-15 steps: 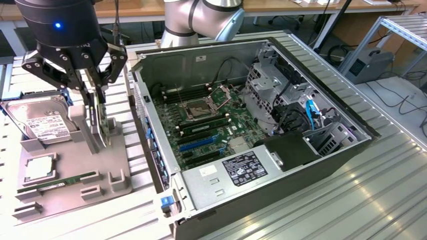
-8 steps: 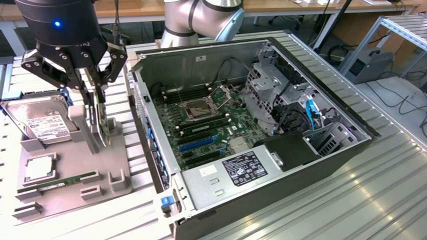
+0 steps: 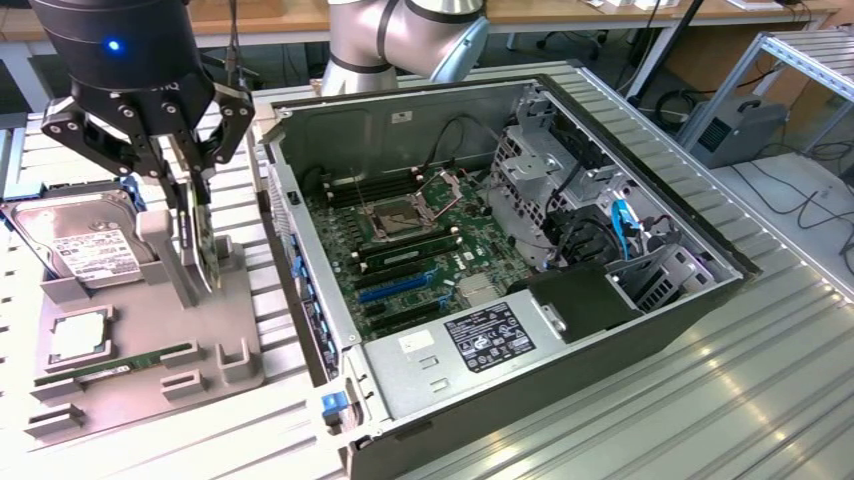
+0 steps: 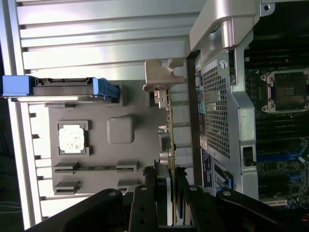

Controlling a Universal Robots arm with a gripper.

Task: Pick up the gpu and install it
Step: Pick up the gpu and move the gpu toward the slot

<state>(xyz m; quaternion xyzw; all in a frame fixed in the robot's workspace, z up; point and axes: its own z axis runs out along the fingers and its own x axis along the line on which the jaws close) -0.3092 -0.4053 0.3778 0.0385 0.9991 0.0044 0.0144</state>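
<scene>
The black two-fingered tool (image 4: 165, 175) clamps the edge-on green gpu card with silver end bracket (image 4: 168, 121), which stands in a grey moulded tray (image 4: 99, 154) between a blue-railed hard drive (image 4: 63, 87) and an open silver computer case (image 4: 231, 121).

The gpu (image 4: 170, 126) disappears partly behind the jaws.

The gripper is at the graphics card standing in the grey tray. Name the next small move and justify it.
Probably a short straight lift. The gripper looks shut on the gpu, which stands on edge in the grey tray close beside the computer case; rising vertically should free it without scraping either.
</scene>
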